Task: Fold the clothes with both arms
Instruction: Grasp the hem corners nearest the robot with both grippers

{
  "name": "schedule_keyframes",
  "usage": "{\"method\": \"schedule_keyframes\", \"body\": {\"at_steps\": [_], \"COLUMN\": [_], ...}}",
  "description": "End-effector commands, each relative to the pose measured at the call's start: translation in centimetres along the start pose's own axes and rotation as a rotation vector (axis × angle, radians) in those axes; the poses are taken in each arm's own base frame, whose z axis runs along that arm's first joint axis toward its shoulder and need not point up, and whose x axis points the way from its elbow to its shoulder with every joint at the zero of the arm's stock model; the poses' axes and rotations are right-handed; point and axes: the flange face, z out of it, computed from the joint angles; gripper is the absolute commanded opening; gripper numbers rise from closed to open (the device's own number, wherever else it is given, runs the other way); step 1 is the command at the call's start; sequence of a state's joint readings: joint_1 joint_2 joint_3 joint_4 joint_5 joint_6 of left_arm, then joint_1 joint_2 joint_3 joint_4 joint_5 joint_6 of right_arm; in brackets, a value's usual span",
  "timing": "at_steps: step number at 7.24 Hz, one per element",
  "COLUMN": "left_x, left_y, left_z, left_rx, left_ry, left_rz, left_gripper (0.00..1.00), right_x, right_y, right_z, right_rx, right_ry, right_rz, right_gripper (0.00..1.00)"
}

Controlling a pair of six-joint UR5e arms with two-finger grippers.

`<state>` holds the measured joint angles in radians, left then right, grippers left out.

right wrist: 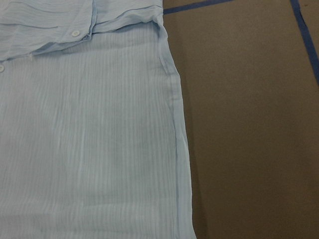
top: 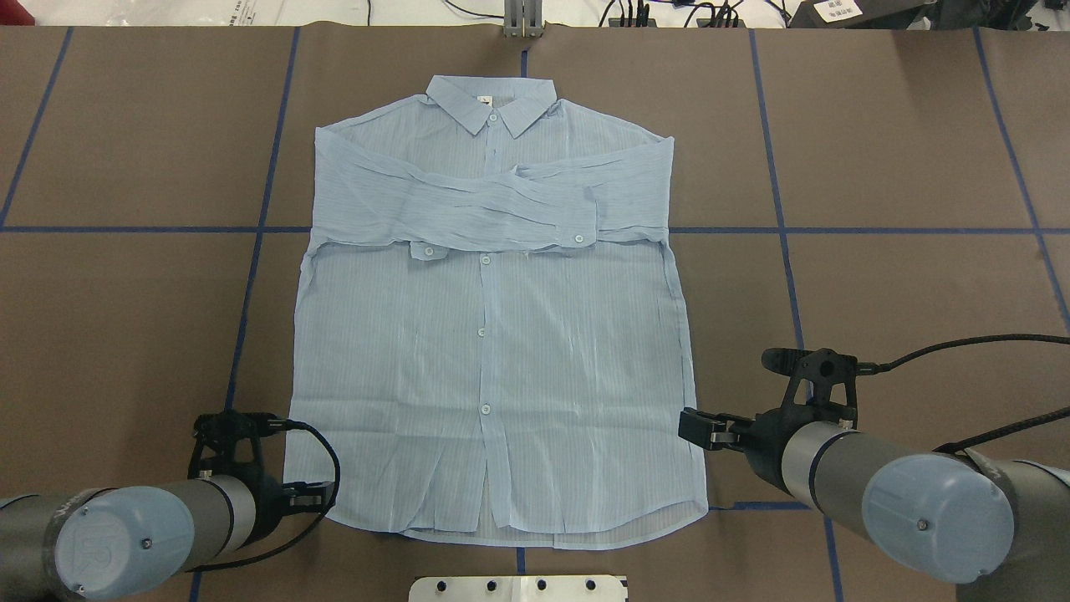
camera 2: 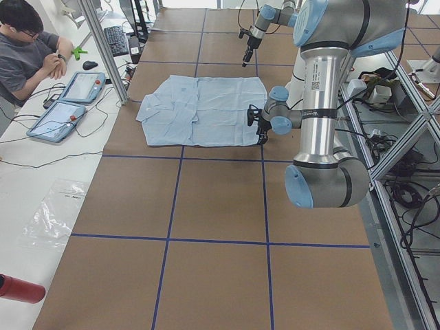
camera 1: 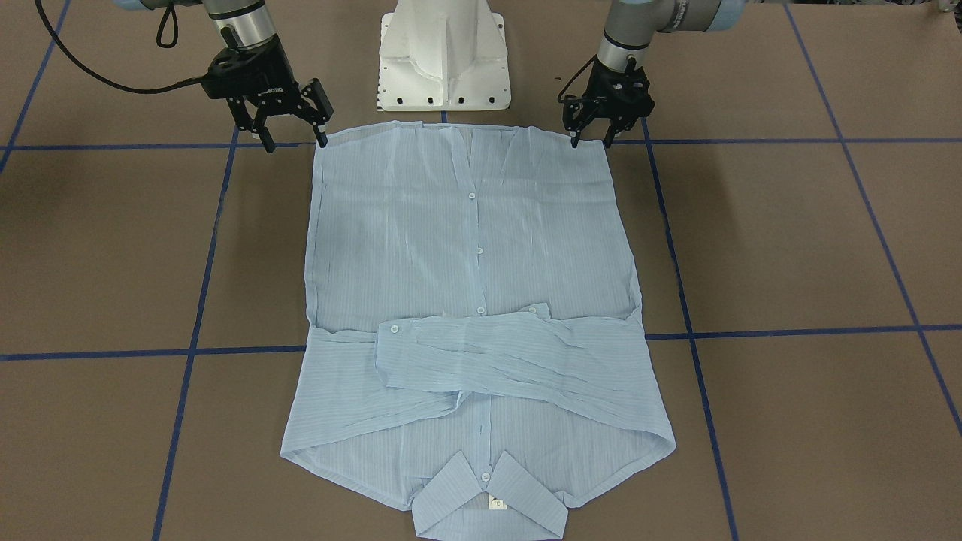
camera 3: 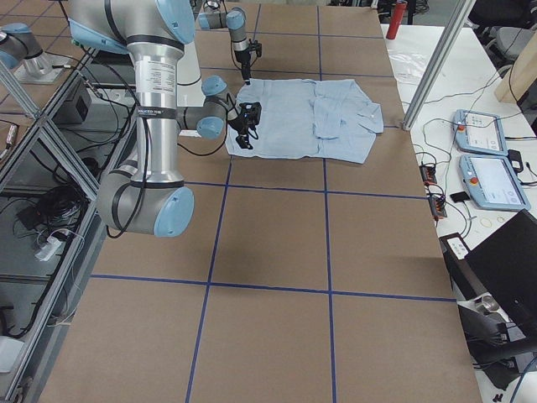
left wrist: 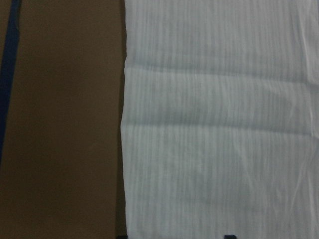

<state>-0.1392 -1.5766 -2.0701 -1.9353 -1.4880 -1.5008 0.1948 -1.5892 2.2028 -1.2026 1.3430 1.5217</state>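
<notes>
Both spread open, the left gripper [camera 1: 591, 140] sits at one of the flat striped shirt's [camera 1: 473, 248] hem corners and the right gripper hovers well above the table near the other, seemingly ready to pinch them for a fold.

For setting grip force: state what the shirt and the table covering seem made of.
Shirt: thin, matte woven cloth, perhaps cotton or a blend; fine stripes, soft creases, layers showing through. Table covering: matte brown sheet, perhaps paper or card; flat, no sheen.
</notes>
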Motion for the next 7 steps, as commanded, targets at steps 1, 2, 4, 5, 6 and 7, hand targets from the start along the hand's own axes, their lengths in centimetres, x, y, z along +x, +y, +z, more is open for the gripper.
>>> {"method": "schedule_keyframes", "body": {"at_steps": [1,2,4,5,6,7], "left_x": [0.08,0.26,0.18,0.33,0.52,0.65], "left_y": [-0.08,0.00,-0.17,-0.19,-0.21,-0.20], "left_z": [0.31,0.28,0.21,0.04,-0.07,-0.18], "left_rx": [0.001,-0.001,0.003,0.003,0.003,0.001], "left_ry": [-0.005,-0.001,-0.002,0.003,0.007,0.012], "left_rz": [0.004,0.005,0.003,0.003,0.002,-0.001], "left_gripper": [0.57,0.26,0.00,0.00,0.00,0.00], "right_x": [0.07,0.07,0.20,0.34,0.68,0.76], "right_y": [-0.03,-0.02,0.10,0.08,0.29,0.87], "right_z": [0.02,0.02,0.17,0.21,0.42,0.74], "right_rx": [0.004,0.002,0.001,0.004,0.001,0.004], "right_ry": [0.002,0.002,0.006,0.009,0.019,0.024], "right_rz": [-0.002,-0.002,-0.002,-0.003,0.001,0.043], "right_gripper": [1.00,1.00,1.00,1.00,0.99,0.95]}}
